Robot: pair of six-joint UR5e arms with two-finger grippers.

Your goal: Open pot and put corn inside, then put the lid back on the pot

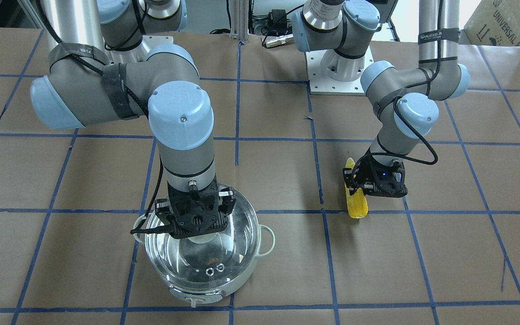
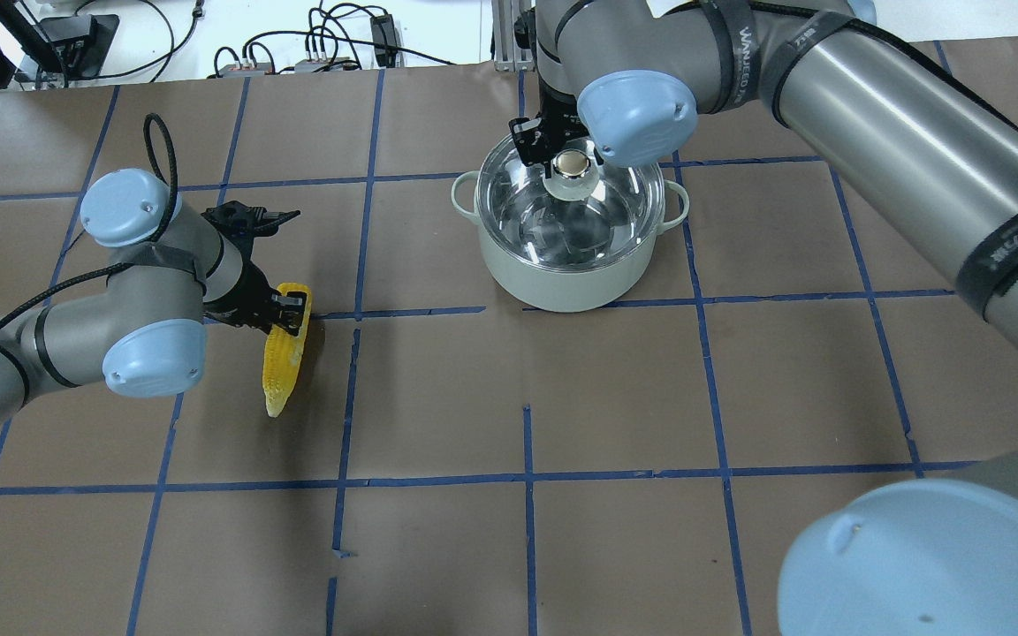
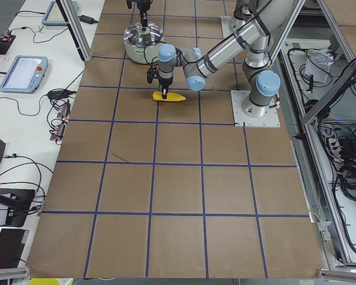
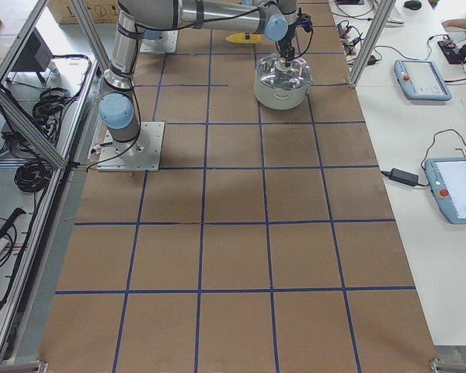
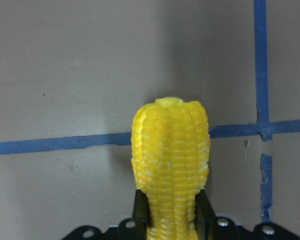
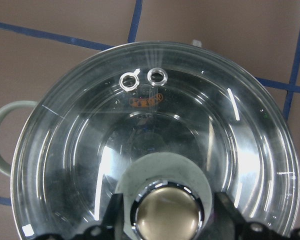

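Broadly, a brown paper-covered table [image 2: 615,397] with a blue tape grid fills every view, and both arms reach out over it. The right arm [image 2: 898,132] stretches to the far middle part of the table, while the left arm [image 2: 120,300] bends low over the left side.

Under the right arm stands the pot [image 2: 562,278], upright, with its loop handles out to either side. The lid [image 6: 90,150] sits level on the pot and covers its whole mouth. Through the glass the shiny inside shows.

Well apart from the pot, on the left, the corn [image 2: 284,362] lies flat on the table across a tape line. Its pointed end is toward the robot and its blunt end is away.

The left gripper [image 2: 290,307] comes down on the cob from above. Its two fingers [image 5: 140,205] are on opposite sides of the cob, and it is closing on the corn across its width. In the overhead view the gripper sits toward the far part of the cob.

The right gripper [image 6: 168,220] hangs straight over the middle of the lid. Its jaws are part open and straddle the knob [image 6: 167,207], one finger on each side. In the wrist view a thin strip of the knob's pale base shows between each finger and the metal.

Two small vent rings [image 6: 157,76] sit side by side on the glass, on the side of the knob away from the robot.
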